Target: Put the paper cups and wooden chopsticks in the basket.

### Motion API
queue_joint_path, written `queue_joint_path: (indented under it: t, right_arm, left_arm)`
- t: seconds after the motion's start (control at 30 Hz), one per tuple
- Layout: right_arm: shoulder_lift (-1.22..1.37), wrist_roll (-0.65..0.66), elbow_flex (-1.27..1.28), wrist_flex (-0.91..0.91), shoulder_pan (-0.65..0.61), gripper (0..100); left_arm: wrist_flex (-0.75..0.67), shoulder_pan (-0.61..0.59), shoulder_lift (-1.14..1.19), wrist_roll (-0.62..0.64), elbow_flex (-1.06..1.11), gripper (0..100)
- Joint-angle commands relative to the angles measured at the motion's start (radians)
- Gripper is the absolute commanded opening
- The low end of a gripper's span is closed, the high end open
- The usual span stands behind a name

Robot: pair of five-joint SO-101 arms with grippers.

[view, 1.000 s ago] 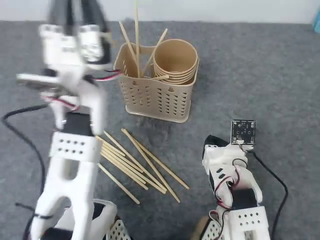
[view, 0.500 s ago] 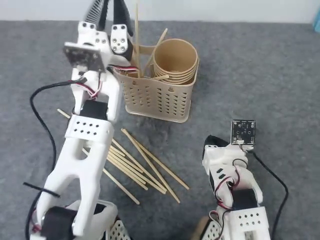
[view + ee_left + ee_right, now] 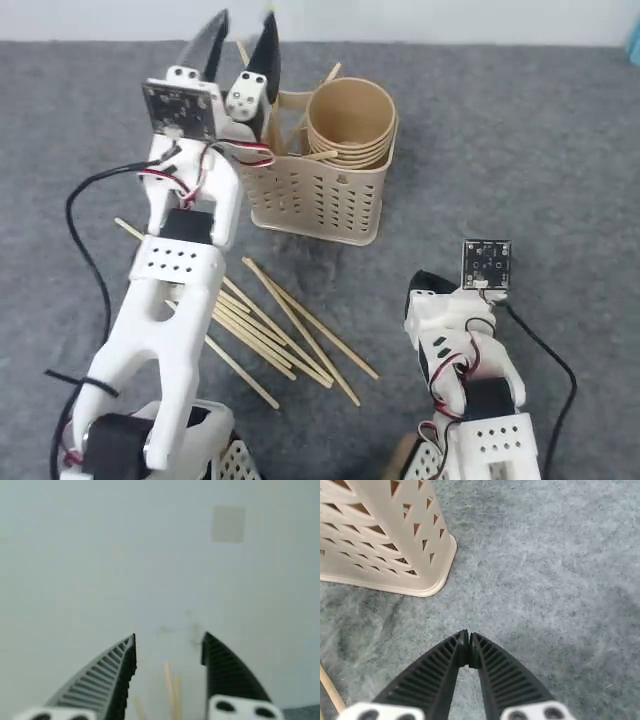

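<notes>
Since swinging over basket [image 3: 315,205], opened left gripper [image 3: 247,25] partway, likely dropping a chopstick [image 3: 169,690] beside paper cups [image 3: 350,115] (already inside); leaves loose chopsticks [image 3: 265,325] on mat [image 3: 520,130]; keeps right gripper [image 3: 468,637] pinched closed

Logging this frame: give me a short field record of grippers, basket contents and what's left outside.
left gripper: open, raised by the basket at its chopstick end
right gripper: shut, low over the grey carpet near a basket corner
basket contents: stacked paper cups, several upright chopsticks
outside basket: loose chopsticks lying on the carpet between the arms
task status: unfinished
</notes>
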Motion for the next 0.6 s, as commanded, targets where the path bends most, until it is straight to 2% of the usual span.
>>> queue_joint_path:
  t: [0.0,0.13,0.3,0.43,0.57]
  right_arm:
    - [-0.019,0.02,0.02,-0.001,0.012,0.8]
    - [-0.019,0.02,0.02,-0.001,0.01,0.8]
    - [-0.019,0.02,0.02,0.005,0.01,0.8]
    - [-0.019,0.02,0.02,0.007,0.01,0.8]
    - [-0.019,0.02,0.02,0.007,0.01,0.8]
  left_arm:
    - [0.233,-0.064,-0.11,-0.006,-0.03,31]
    - [0.471,-0.15,-0.252,-0.005,-0.07,29]
    - [0.756,-0.311,-0.414,-0.003,-0.108,21]
    - [0.907,-0.42,-0.425,-0.003,-0.104,14]
    - [0.976,-0.525,-0.371,-0.003,-0.054,10]
